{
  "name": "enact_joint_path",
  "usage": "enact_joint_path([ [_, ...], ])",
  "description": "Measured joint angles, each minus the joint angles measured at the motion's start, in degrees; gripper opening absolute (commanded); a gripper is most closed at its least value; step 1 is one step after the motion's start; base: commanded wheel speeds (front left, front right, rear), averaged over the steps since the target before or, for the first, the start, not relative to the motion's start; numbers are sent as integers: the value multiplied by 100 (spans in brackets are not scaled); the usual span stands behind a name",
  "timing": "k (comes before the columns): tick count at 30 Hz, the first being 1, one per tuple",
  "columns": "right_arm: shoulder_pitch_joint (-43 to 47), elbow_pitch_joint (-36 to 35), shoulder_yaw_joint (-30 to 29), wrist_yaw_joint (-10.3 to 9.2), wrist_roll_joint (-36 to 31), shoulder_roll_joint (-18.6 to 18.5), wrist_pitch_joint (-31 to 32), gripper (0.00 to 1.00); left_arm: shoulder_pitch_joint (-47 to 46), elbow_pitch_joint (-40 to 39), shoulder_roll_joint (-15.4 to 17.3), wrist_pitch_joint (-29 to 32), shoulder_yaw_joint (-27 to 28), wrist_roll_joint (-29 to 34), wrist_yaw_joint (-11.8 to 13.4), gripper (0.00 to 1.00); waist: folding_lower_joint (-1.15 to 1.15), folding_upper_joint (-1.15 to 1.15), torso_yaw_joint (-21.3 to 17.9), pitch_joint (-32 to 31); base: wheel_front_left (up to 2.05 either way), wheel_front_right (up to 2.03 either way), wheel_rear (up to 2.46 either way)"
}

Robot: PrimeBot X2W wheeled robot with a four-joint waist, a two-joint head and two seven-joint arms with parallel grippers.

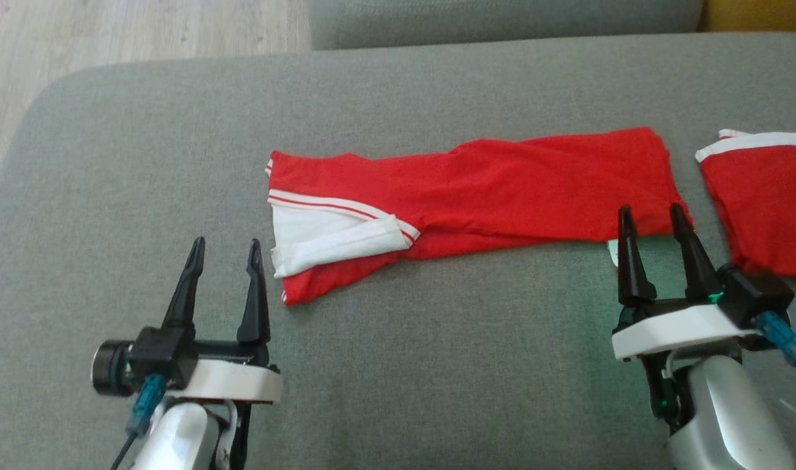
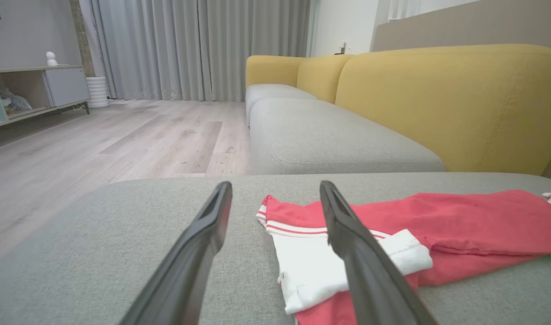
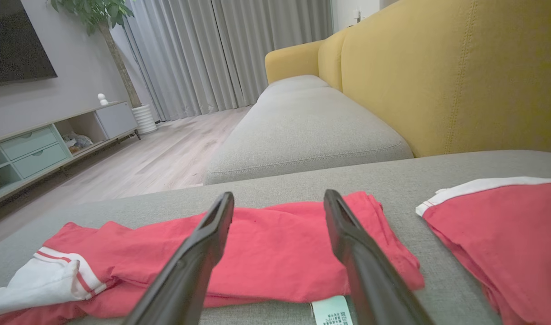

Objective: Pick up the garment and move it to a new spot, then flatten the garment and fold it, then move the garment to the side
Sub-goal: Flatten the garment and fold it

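- the garment [image 1: 489, 186], red with white trim, lies as a long narrow band running left to right across the middle of the grey seat cushion [image 1: 398, 365].
- its white sleeve [image 1: 326, 238] is turned over onto the red cloth at the left end, on the near side, and is edged by a red-and-white stripe.
- a small white label [image 1: 612, 253] pokes out from under the garment's near edge at its right end.
- the left pincer [image 1: 227, 243] is released, its 2 dark fingers spread with nothing between them. it sits near and just left of the garment's left end, apart from the cloth.
- in the left wrist view, the left pincer [image 2: 275, 185] points across the cushion. the garment [image 2: 460, 221] lies mostly to the right of the gap, partly behind the right finger.
- the right pincer [image 1: 651, 210] is released too and holds nothing. its fingertips stand at the near edge of the garment's right end, by the label. i cannot tell whether they touch the cloth.
- in the right wrist view, the right pincer [image 3: 279, 195] has red cloth showing between its 2 fingers, and the label [image 3: 332, 311] sits just left of the right finger.
- a second red garment [image 1: 763, 215] with a white band lies at the right edge of the cushion, with a strip of grey between it and the first.
- on the far side, another grey cushion [image 1: 502, 19] adjoins this one, with a yellow backrest [image 2: 438, 104] along the right.
- a wooden floor [image 1: 111, 39] shows at the far left, with grey curtains [image 2: 189, 45] beyond it.
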Motion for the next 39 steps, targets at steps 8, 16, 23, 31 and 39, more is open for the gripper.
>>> enact_joint_path([
  [8, -792, 556, -760, 0, -689, 44, 256, 100, -431, 42, -268, 0, 290, 299, -420, 100, 2, 0, 87, 489, 0, 0, 0],
  [16, -1864, 1758, -2214, 0, -1304, 43, 642, 100, -713, 170, -481, 0, 342, 606, -690, 100, 2, 0, 287, 988, 0, 0, 0],
  [23, -2192, 2663, -2902, 0, -1960, 47, 612, 100, -893, 236, -542, 0, 516, 792, -825, 100, 1, 0, 436, 1164, 0, 0, 0],
  [31, -2782, 3502, -3107, 0, -2139, -4, 410, 0, -934, 269, -604, 0, 590, 923, -925, 100, 1, 0, 403, 1190, 0, 0, 0],
  [39, -2746, 3657, -2975, 0, -2217, -27, 157, 0, -925, 353, -620, 0, 720, 1026, -1021, 100, 1, 0, 237, 922, 0, 0, 0],
])
